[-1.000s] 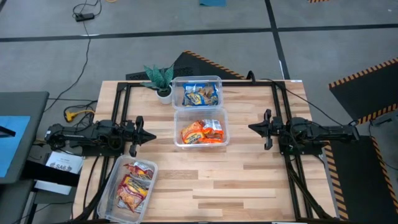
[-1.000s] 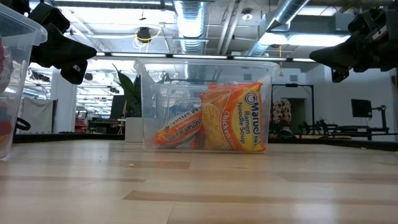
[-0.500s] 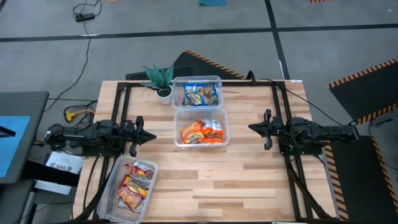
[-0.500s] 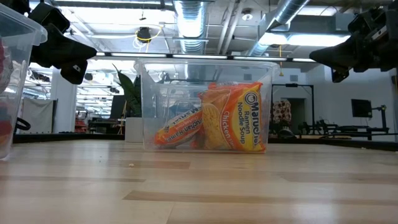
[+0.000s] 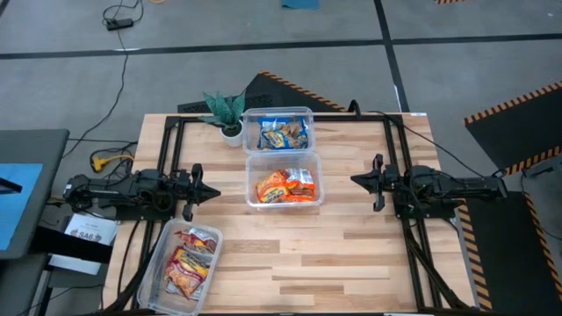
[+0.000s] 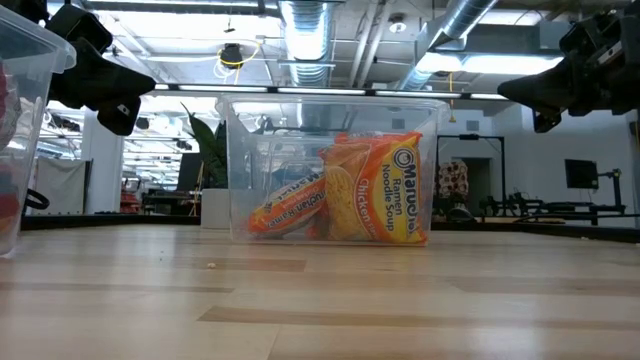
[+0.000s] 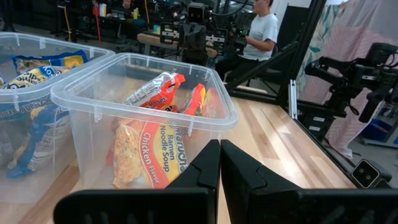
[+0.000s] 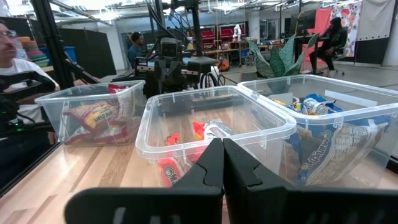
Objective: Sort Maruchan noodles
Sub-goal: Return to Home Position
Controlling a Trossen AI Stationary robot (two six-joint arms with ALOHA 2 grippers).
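With left tool (image 5: 213,191) and right tool (image 5: 355,180) pinched together, empty, at opposite wooden bench (image 5: 351,254) sides, risks only clipping the clear plastic tub (image 5: 154,256) of red-and-silver ramen packets (image 5: 188,262) (a stray left-arm swing would do it).

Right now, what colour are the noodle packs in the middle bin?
Orange noodle packs with yellow and red print, clearest in the low view.

Orange-red packets (image 5: 284,186), blue-and-yellow packets (image 5: 282,133), clear tubs (image 5: 249,180)
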